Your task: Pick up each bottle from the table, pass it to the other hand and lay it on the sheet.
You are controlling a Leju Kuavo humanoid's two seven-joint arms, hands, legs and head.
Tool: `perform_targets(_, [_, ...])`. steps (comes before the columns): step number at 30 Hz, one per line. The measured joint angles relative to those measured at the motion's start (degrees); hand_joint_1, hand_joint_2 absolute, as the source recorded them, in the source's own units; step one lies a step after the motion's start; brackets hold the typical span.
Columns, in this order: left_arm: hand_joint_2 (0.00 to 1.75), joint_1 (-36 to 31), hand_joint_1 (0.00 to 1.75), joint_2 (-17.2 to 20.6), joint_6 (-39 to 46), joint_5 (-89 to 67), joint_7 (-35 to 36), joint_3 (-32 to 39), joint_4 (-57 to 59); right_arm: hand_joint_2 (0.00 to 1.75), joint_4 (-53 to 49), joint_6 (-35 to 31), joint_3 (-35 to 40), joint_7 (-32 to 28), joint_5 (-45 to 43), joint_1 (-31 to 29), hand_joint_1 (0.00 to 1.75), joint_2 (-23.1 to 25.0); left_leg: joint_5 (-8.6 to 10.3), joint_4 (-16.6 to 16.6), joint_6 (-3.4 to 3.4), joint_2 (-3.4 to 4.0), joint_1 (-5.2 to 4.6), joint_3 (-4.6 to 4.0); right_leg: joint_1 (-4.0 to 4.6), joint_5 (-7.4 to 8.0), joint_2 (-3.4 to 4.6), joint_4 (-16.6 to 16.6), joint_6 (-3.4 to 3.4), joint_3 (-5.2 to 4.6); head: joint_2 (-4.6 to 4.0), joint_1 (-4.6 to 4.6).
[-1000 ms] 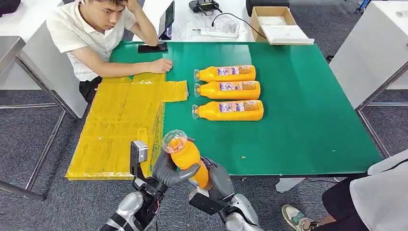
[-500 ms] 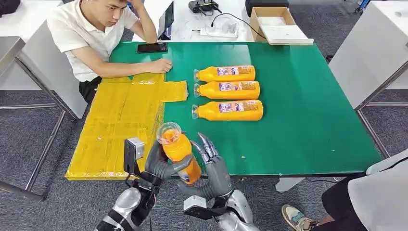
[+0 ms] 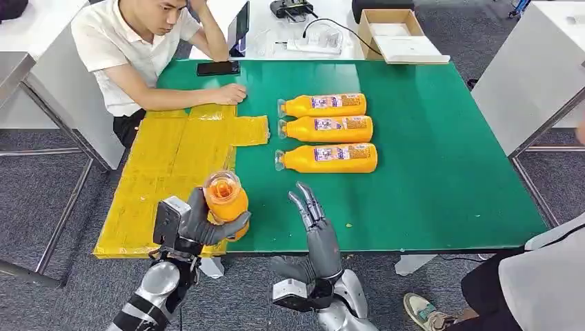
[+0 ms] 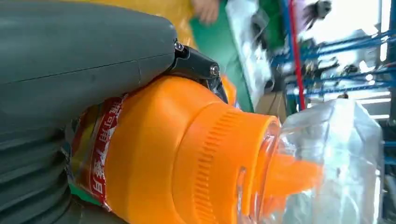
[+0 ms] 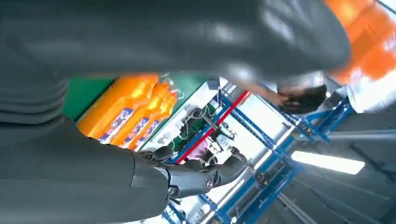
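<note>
My left hand (image 3: 196, 224) grips an orange juice bottle (image 3: 225, 202) with a clear cap, upright, above the near edge of the yellow sheet (image 3: 172, 172). Up close in the left wrist view, the bottle (image 4: 187, 158) sits against my hand (image 4: 74, 70). My right hand (image 3: 317, 231) stands open at the table's front edge, fingers pointing up, holding nothing; the right wrist view has its fingers (image 5: 196, 175) spread. Three more orange bottles (image 3: 328, 131) lie side by side on the green table (image 3: 441, 158).
A person (image 3: 138, 48) sits at the far left with a forearm resting by the sheet's far end. A phone (image 3: 218, 67), a power strip (image 3: 314, 43) and a cardboard box (image 3: 394, 31) lie at the back. Another person's leg (image 3: 510, 283) is at the right.
My right hand has moved up and away from the bottle. My left hand has carried the bottle to the left, over the sheet's near edge.
</note>
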Motion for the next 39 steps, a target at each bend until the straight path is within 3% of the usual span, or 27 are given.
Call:
perform_targets(5, [1.75,-4.71,1.75,2.03,13.40,-29.28,4.47,0.59,3.92,0.00,-1.31,0.39,-1.09,-0.39,-0.24,0.61,0.00,0.33,0.04,0.00,-0.03,-0.06,0.01,0.00,0.01,0.01,-0.01,0.01,0.00,-0.02,0.00,0.02])
perform_targets(8, [1.75,-9.24,1.75,2.71,15.56,-39.99,7.65,0.76,10.26,0.00,-1.86,0.70,-1.09,-0.57,-0.26,0.62,0.00,0.83,0.10,0.00,-0.08,-0.02,0.01,0.00,0.01,0.03,0.00,0.05,-0.01,-0.02,-0.02,0.00])
perform_targets(20, [1.75,-18.11,1.75,2.53,15.53,-50.98,13.20,0.57,25.55,0.00,-3.30,1.33,-1.14,-1.11,-1.14,1.36,0.00,1.55,0.10,0.00,-0.08,-0.02,0.00,-0.04,0.00,0.03,0.00,0.04,-0.01,-0.06,0.00,0.02])
perform_targets(33, [1.75,-19.37,1.75,2.01,15.45,-51.29,13.29,0.46,29.27,0.00,-3.61,1.36,-1.14,-1.11,-1.14,1.60,0.00,1.75,0.10,0.00,-0.08,-0.02,0.00,-0.04,0.00,0.03,0.00,0.04,-0.02,-0.07,0.00,0.02])
perform_targets(39, [1.75,-22.85,1.75,0.06,4.14,-52.99,15.41,0.39,36.51,0.00,-3.61,3.63,-1.18,-1.29,-2.97,1.95,0.00,1.97,0.10,0.00,-0.08,-0.06,0.00,-0.05,-0.01,0.03,0.00,0.04,-0.01,-0.06,-0.02,0.00])
